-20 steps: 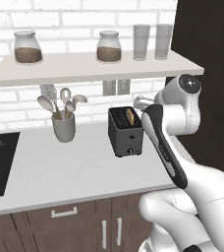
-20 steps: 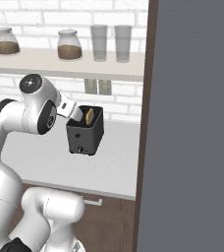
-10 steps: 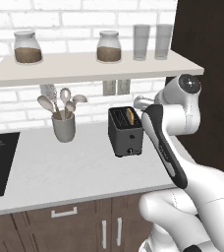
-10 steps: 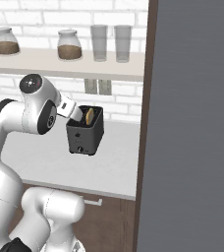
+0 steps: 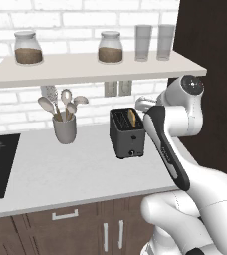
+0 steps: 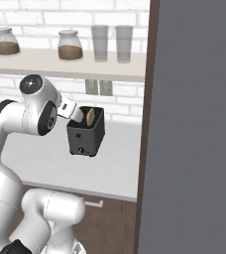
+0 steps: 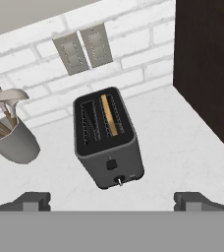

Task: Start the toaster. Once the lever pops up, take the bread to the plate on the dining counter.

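Hand (image 7: pixel 112 199) spread wide above boxy matte-black toaster (image 7: pixel 108 138); thin tan bread (image 7: pixel 108 115) in one slot.

Dark grey-black toaster (image 7: pixel 108 139) sits upright on pale worktop, narrow front face w/ tiny knob toward camera. Lever (image 7: pixel 111 164) is a small dark tab on that face. Bread (image 7: pixel 109 115) stands on edge in right slot, tan edge showing.

Counted one toaster (image 5: pixel 127 132), one bread slice (image 7: pixel 108 115), two jars (image 5: pixel 28 48), two glasses (image 5: pixel 143 42), one utensil crock (image 5: pixel 64 128).
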### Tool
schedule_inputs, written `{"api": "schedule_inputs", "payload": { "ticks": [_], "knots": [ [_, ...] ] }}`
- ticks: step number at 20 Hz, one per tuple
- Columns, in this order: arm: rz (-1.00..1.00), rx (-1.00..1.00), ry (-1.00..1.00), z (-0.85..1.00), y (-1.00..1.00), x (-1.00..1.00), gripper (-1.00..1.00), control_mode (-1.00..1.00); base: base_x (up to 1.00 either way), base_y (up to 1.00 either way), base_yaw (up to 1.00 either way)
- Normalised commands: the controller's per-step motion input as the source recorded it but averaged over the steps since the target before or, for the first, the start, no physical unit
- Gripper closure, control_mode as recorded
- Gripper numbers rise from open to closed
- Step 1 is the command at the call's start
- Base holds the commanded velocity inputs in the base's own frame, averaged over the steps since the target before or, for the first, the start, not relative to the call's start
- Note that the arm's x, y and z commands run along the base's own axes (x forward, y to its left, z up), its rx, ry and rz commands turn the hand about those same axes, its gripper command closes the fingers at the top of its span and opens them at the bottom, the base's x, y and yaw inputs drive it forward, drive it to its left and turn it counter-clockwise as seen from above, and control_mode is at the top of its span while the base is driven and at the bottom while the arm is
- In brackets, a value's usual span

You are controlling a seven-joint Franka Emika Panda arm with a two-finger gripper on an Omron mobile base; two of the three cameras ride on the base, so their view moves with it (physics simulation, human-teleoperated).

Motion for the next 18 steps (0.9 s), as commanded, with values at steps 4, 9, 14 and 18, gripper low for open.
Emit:
{"api": "schedule_inputs", "payload": {
  "ticks": [4, 9, 14, 18],
  "knots": [
    [0.0, 0.0, 0.0, 0.0, 0.0, 0.0, -1.0, -1.0, 0.0, 0.0, 0.0],
    [0.0, 0.0, 0.0, 0.0, 0.0, 0.0, -1.0, -1.0, 0.0, 0.0, 0.0],
    [0.0, 0.0, 0.0, 0.0, 0.0, 0.0, -1.0, -1.0, 0.0, 0.0, 0.0],
    [0.0, 0.0, 0.0, 0.0, 0.0, 0.0, -1.0, -1.0, 0.0, 0.0, 0.0]
  ]
}}
